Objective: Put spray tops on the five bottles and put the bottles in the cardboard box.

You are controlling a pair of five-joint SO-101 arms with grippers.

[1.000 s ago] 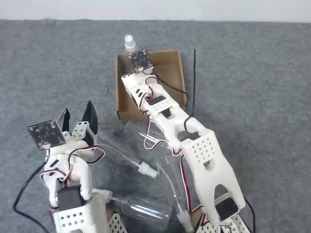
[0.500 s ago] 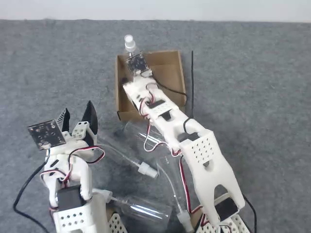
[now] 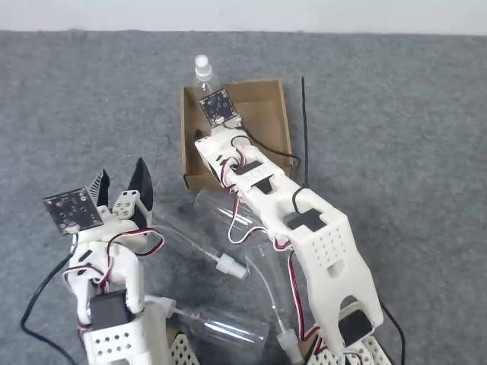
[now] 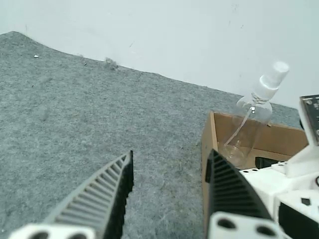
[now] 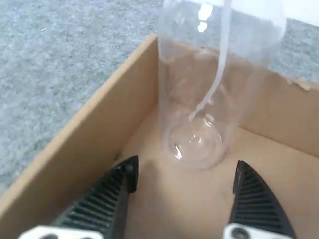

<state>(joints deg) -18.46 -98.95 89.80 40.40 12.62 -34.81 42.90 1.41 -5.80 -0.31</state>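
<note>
A clear bottle (image 3: 204,76) with a white spray top stands upright in the far left corner of the cardboard box (image 3: 268,97). In the right wrist view the same bottle (image 5: 209,99) rises just ahead of my right gripper (image 5: 183,191), which is open inside the box (image 5: 84,149) with nothing between its fingers. My left gripper (image 3: 122,172) is open and holds nothing, near the table's left front, well short of the box. Beyond the left gripper's (image 4: 167,186) right-hand finger, the left wrist view shows the bottle (image 4: 251,117) and the box (image 4: 207,144) farther off.
Three more clear bottles with spray tops lie on the grey mat near the arm bases: one (image 3: 199,228) between the arms, one (image 3: 224,328) at the front, one (image 3: 268,293) partly under the right arm (image 3: 304,228). Open mat stretches to the left and right.
My right arm has drawn back a little from the upright bottle, toward the box's middle. The bottle stays standing in its corner. The left arm has not moved.
</note>
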